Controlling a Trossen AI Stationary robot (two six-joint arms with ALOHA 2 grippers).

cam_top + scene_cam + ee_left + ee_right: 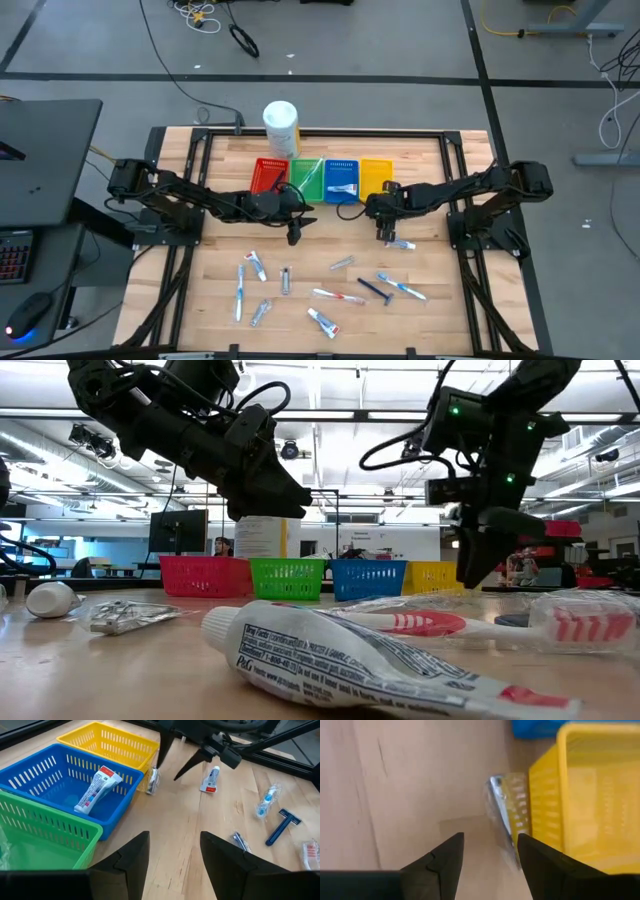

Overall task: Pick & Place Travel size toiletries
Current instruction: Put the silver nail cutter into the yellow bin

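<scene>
Right now both claws, left [294, 236] and right [384, 232], gape empty; small white, red-marked tubes [322, 321] and a blue razor [376, 291] litter the desk [430, 320].

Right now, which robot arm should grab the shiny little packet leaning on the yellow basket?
Probably the right: its open end effector hangs just above that packet beside the yellow basket. The left end effector sits farther off.

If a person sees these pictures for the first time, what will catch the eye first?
Probably the row of four small plastic baskets, red, green, blue and yellow, at the far side of the wooden table. Both dark grippers, left and right, hang just in front of them with jaws open. Small tubes, toothbrushes and a dark blue razor lie scattered nearer the front.
</scene>
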